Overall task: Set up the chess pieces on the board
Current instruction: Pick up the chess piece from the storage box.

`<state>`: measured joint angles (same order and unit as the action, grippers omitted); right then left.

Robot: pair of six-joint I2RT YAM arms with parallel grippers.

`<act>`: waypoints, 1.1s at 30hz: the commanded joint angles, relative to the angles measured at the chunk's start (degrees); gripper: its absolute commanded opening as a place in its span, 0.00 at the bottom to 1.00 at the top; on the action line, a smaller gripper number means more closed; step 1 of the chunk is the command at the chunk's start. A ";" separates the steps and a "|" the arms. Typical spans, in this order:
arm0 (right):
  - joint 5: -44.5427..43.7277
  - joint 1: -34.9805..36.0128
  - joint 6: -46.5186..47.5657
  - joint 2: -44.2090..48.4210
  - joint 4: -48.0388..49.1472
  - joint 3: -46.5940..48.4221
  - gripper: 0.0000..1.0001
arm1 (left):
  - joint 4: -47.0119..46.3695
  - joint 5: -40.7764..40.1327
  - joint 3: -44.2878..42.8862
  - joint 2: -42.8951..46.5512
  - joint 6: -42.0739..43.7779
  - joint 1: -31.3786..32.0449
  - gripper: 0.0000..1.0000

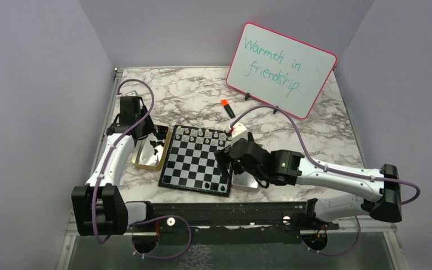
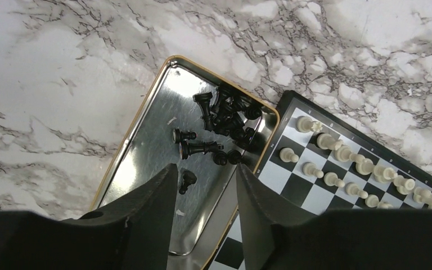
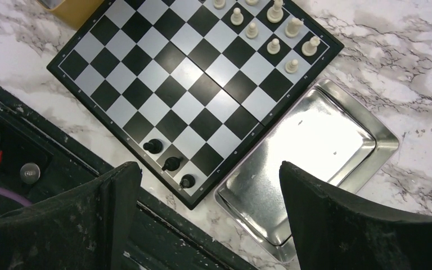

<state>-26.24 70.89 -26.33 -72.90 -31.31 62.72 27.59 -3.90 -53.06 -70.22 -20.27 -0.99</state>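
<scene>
Board (image 3: 197, 90) partly set, beneath the wide-spread right gripper (image 3: 207, 169).
Three black pieces (image 3: 171, 163) stand between its fingers and white pieces (image 3: 274, 45) far ahead. The silver tray (image 3: 315, 140) is partly hidden by its right finger. The left gripper (image 2: 207, 174), narrower and gripping nothing, hangs over the gold tray (image 2: 146, 129), whose black heap (image 2: 225, 115) is too tangled to count.

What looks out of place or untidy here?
Most black pieces lie toppled in a heap in the gold tray, left of the board. Only three black pieces stand on the board, at its near right corner. White pieces stand upright in the far rows.
</scene>
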 commanded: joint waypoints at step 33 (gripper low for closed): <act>-3.46 0.39 2.07 4.25 5.76 -5.63 0.98 | 1.74 -2.47 -1.34 -17.71 1.40 0.20 0.31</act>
<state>-28.29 70.89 -24.77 -69.41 -27.03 57.89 28.93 -5.45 -55.42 -87.24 -18.04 -0.99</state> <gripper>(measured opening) 0.979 0.319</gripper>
